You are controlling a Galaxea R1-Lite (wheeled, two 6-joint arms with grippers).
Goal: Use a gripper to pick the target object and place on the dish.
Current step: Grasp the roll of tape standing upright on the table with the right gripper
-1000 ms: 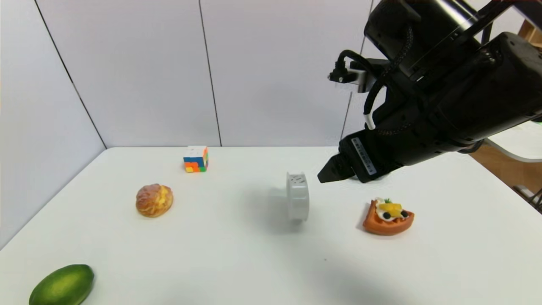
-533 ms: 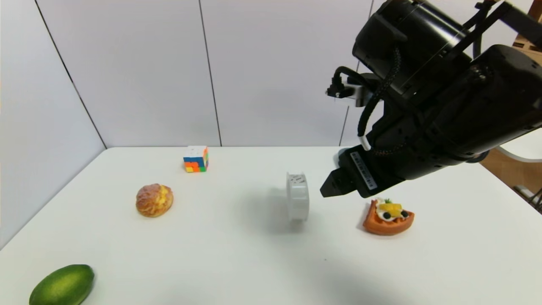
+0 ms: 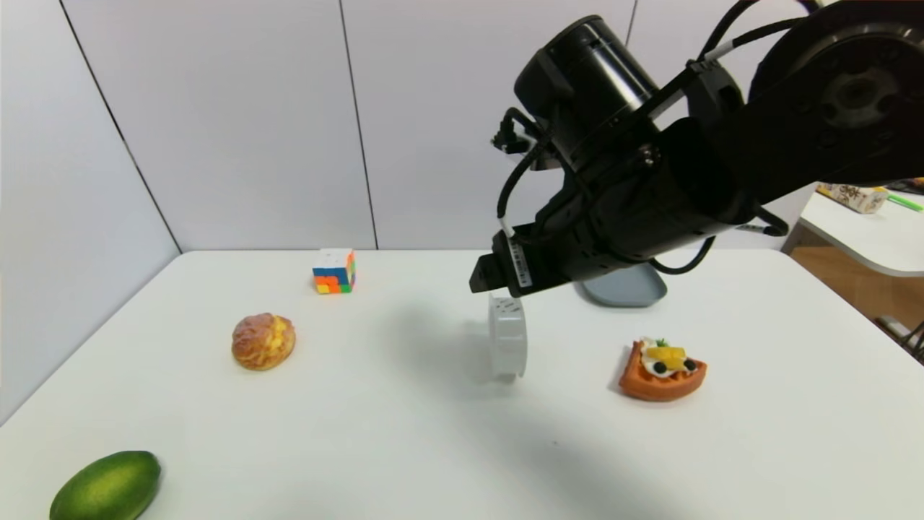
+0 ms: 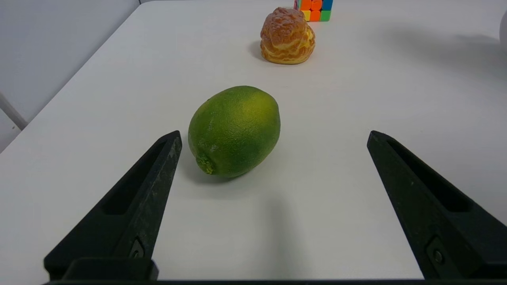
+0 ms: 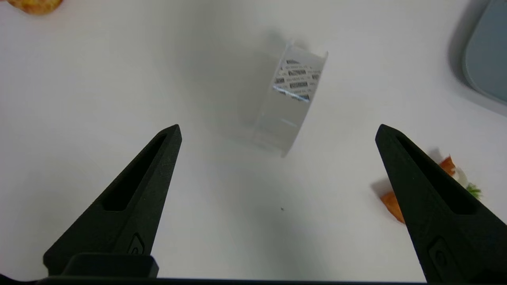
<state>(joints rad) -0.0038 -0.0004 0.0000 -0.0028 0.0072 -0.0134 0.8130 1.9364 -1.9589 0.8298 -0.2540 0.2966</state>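
White table [image 3: 404,448], near to far. Nearest, at the robot's left: glossy green lime-shaped fruit [image 3: 105,487]; the parked left gripper [image 4: 273,136] points at it, jaws wide apart, nothing held. Next, orange waffle wedge with cream and fruit topping [image 3: 661,370] on the right. Centre: white thick plastic disc like a tape roll [image 3: 507,335], standing on its rim, small dark printed marks on the rim's top, touching nothing but the table. Golden-brown cream puff [image 3: 263,341] left of it, well apart. Right gripper [image 3: 485,276] hangs just above the disc's top, tilted downward; wrist view shows its jaws spread wide with the disc [image 5: 291,99] ahead between them, not gripped. Behind it, small shallow grey-blue plate with raised rim [image 3: 629,290], partly hidden by the arm; visible part holds nothing. Farthest: multicoloured puzzle cube [image 3: 334,271] near the wall.
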